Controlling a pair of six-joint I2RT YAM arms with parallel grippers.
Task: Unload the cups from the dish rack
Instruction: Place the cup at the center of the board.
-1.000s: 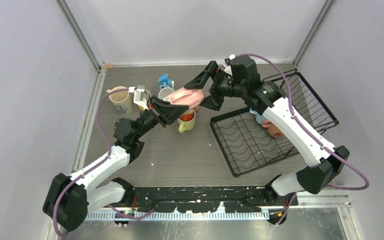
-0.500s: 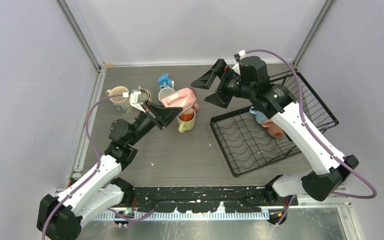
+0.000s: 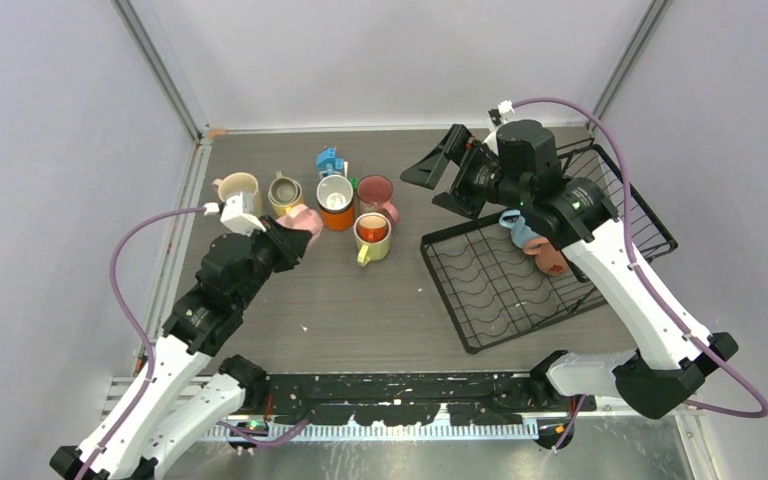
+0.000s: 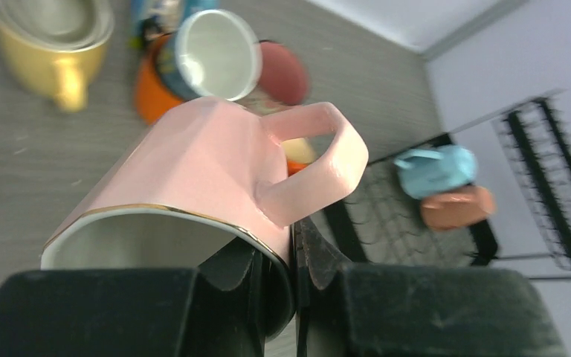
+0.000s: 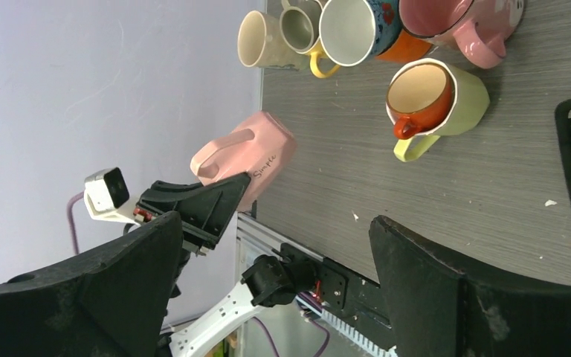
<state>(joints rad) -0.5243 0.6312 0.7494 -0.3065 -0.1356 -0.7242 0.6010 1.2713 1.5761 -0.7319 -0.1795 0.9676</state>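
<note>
The left fingers [image 4: 320, 268] are clamped on the rim of a pink mug [image 4: 201, 160], one finger inside the mouth and the other outside, right beside the handle. The mug lies tipped on its side in that grip, mouth toward the wrist and base pointing away, over the left part of the desk [image 3: 360, 310].

Just beyond it, toward the far side, the unloaded mugs stand grouped together: a cream mug [image 3: 238, 190] at the far left, a yellow mug [image 3: 283, 190] beside it, then a blue-patterned mug [image 5: 349, 30] sitting in an orange one, and a pink mug with a dark red inside [image 3: 375, 190]. Nearer stands a lime mug [image 3: 372, 238] with an orange mug nested in it. A small blue toy house [image 3: 330, 160] is at the far edge of the group.

The right fingers [image 5: 446, 290] are spread wide apart and hold nothing, raised over the desk between the mugs and the dish rack [image 3: 490, 290]. The rack sits on the right, and a light blue mug [image 3: 516, 228] and a salmon mug [image 3: 550, 260] lie in it, touching.
</note>
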